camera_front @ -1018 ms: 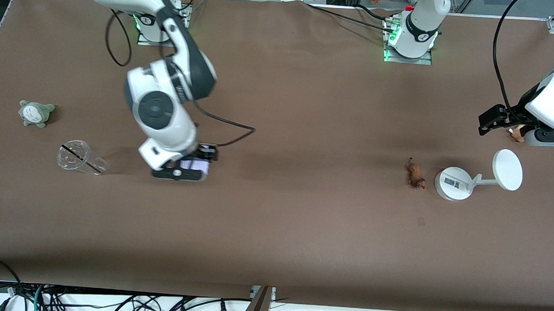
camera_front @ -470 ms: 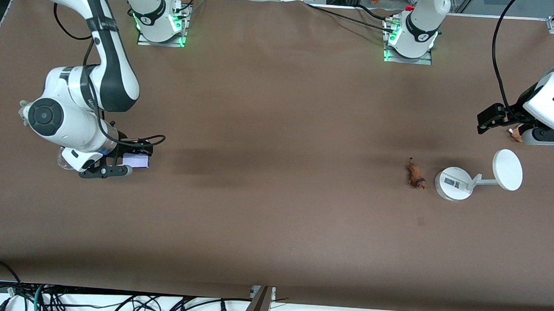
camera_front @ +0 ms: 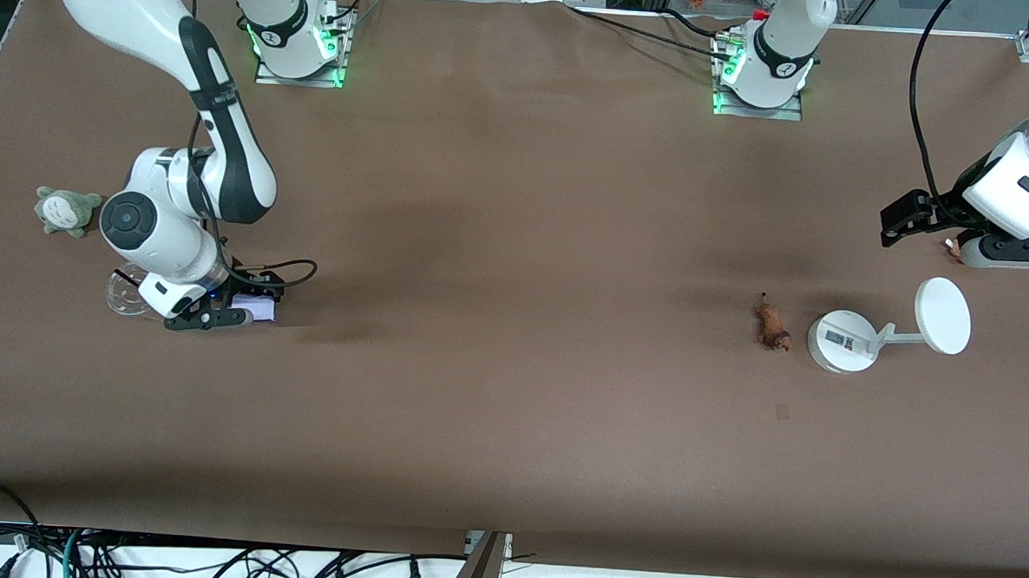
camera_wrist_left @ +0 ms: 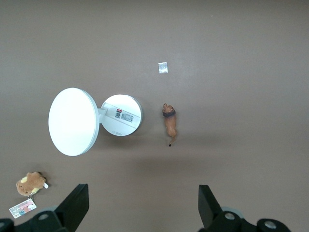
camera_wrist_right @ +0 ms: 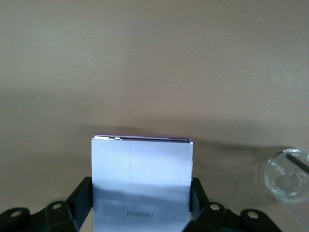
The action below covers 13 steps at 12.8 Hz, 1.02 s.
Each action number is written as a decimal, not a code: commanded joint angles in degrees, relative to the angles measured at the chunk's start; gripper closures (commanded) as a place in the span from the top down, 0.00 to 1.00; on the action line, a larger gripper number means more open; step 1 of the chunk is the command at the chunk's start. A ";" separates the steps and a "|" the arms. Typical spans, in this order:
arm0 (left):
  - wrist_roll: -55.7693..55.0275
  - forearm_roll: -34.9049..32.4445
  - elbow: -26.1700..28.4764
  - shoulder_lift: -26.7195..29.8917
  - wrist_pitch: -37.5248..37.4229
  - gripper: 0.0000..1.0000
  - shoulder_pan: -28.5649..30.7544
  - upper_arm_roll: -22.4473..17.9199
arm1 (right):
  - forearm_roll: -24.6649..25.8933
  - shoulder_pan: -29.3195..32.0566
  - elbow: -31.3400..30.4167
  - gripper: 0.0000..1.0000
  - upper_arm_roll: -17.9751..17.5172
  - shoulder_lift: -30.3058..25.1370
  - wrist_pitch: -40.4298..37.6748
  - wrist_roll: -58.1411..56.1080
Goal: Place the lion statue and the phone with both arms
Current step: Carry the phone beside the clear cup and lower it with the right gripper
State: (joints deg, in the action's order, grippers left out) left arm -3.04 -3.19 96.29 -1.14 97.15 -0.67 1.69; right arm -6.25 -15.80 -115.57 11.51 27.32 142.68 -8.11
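Right end effector point(camera_front: 218, 311) pinches the phone point(camera_wrist_right: 141, 180) across its two side edges, fingers point(camera_wrist_right: 82, 200) pressed against them, low over the bench point(camera_front: 509, 410) toward the right arm's end, just beside a clear plastic cup point(camera_front: 123, 294) lying on its side. The phone juts forward from the grip with most of its face unsupported. My worry is that, if the fingers part while it hangs tilted above the surface, it could drop on an edge and tip, or slide into the cup; a careless descent could also nudge the cup into a roll.

Left end effector point(camera_wrist_left: 140, 212) hangs spread wide and empty over the bench near the corner at the left arm's end, waiting. The lion statue point(camera_front: 772, 325) lies on the bench just beside the round base of a white stand point(camera_front: 842, 340), apart from it. A grey-green plush point(camera_front: 66, 210) sits near the right arm's edge, a small brown plush point(camera_wrist_left: 30, 183) near the left end effector.
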 commanded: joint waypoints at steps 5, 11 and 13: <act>0.49 -0.24 -0.40 0.70 -1.17 1.00 -0.13 -0.02 | -1.22 2.27 -0.71 0.01 -0.26 4.40 8.39 -4.90; 0.67 -0.24 -0.49 0.70 -1.17 1.00 -0.13 1.03 | -1.40 2.62 -0.27 1.00 -0.44 4.15 8.05 -4.81; 0.49 -0.24 -0.49 0.70 -1.17 1.00 -0.04 1.03 | -1.49 2.53 -0.10 1.00 -0.53 0.91 2.99 -4.38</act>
State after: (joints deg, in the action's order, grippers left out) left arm -3.04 -3.19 96.22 -1.11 96.90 -0.71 2.70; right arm -6.42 -13.77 -115.22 11.54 31.82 149.67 -11.37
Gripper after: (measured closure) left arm 0.000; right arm 0.000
